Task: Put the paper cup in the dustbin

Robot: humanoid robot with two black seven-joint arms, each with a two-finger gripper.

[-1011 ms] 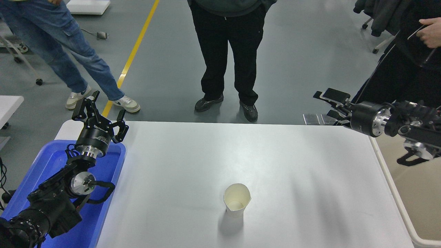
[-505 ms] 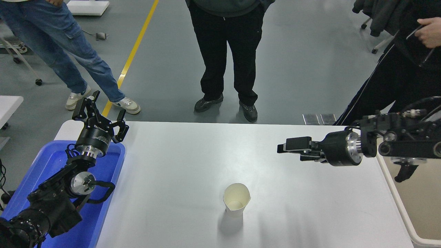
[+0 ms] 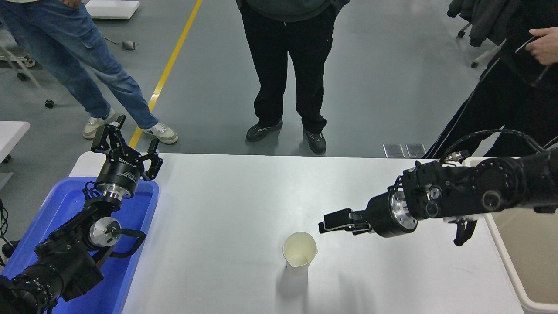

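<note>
The paper cup stands upright on the white table, near the front middle. It is white with a cream inside and a pinched rim. My right gripper is open and empty, low over the table just right of the cup and a little behind it, pointing left. It does not touch the cup. The beige dustbin is at the table's right edge, partly cut off by the picture. My left gripper is open and parked at the lower left.
A bright blue bin sits at the table's left edge under the left arm. A person in black trousers stands at the far side, another in jeans at the far left, a third at the far right.
My right arm has swung from the far right, above the dustbin, leftwards and down towards the cup. The cup and the left arm have not moved.
</note>
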